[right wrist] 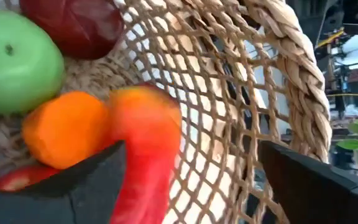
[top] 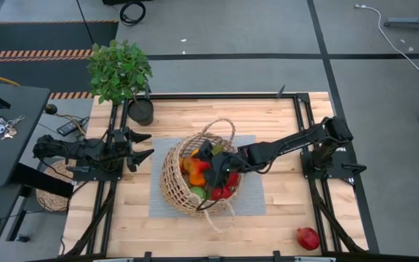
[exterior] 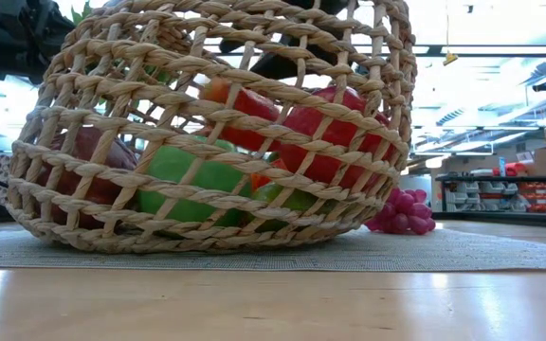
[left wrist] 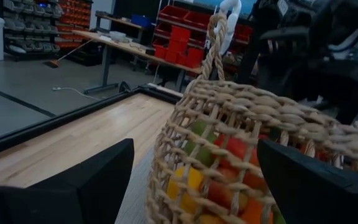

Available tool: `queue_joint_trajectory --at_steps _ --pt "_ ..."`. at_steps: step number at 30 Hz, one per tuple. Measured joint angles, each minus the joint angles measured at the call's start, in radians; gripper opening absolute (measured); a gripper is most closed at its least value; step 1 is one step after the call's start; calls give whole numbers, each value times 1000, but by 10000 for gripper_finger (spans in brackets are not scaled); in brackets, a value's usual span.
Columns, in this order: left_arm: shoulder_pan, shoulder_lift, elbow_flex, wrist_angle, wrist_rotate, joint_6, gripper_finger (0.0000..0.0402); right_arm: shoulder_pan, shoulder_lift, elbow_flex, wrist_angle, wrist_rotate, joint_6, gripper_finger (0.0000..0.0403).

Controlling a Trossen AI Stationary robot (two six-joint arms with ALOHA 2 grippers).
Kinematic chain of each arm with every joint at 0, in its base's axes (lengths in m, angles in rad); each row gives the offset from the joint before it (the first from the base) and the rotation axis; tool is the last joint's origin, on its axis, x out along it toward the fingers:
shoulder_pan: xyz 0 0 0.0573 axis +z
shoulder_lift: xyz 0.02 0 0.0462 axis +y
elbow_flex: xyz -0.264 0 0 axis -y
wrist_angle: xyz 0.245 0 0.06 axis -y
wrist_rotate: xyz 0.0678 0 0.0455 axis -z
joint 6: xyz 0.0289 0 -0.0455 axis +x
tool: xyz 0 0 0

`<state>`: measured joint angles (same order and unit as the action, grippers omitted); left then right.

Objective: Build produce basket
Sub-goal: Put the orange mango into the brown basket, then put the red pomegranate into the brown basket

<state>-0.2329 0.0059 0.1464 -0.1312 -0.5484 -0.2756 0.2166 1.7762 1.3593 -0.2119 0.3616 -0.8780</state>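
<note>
The large tan wicker basket [top: 195, 178] sits on a grey mat [top: 249, 200], and in the low view its wall [exterior: 207, 123] leans. Inside lies produce: a green apple [right wrist: 17, 59], a dark red apple [right wrist: 73, 22], an orange [right wrist: 61, 127] and a long red-orange fruit [right wrist: 145, 143]. Purple grapes [exterior: 401, 213] show past the basket's right side. A red pomegranate [top: 308, 238] lies on the table near the right near corner. My right gripper [top: 220, 171] is open inside the basket [right wrist: 191, 149]. My left gripper [top: 145, 145] waits open, left of the basket [left wrist: 194, 146]. My right gripper reaches into the basket from the table's right, slanting down. One open finger [right wrist: 86, 180] shows right beside the red-orange fruit's side [right wrist: 135, 162]. I cannot tell whether it touches the fruit.
A leafy potted plant [top: 120, 73] stands at the table's far left corner. The basket's loop handles rise at its far rim [top: 220, 125] and near rim [top: 220, 218]. Bare wood lies right of the mat and along the near edge. A dark side desk [top: 6, 131] stands left of the table.
</note>
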Motion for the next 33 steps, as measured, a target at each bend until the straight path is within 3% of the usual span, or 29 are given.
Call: queue_joint_trajectory --at_steps 3,7,13,16,23,27,33 --pt "0 2 0 7 -1 0 348 -3 6 0 0 -5 33 394" --pt "0 1 0 5 0 -1 348 2 -40 -1 17 87 40 389" --pt "0 1 0 5 0 0 348 33 -191 2 30 38 164 380" --pt "0 1 0 5 0 -1 348 63 -276 0 -11 -11 326 380" --pt "0 1 0 5 0 -1 348 105 -442 2 -250 -268 838 380" --pt "0 0 0 5 0 -1 348 156 -471 2 -414 -259 1095 378" --pt "0 1 0 5 0 -1 348 305 -409 1 -595 -205 1348 357"
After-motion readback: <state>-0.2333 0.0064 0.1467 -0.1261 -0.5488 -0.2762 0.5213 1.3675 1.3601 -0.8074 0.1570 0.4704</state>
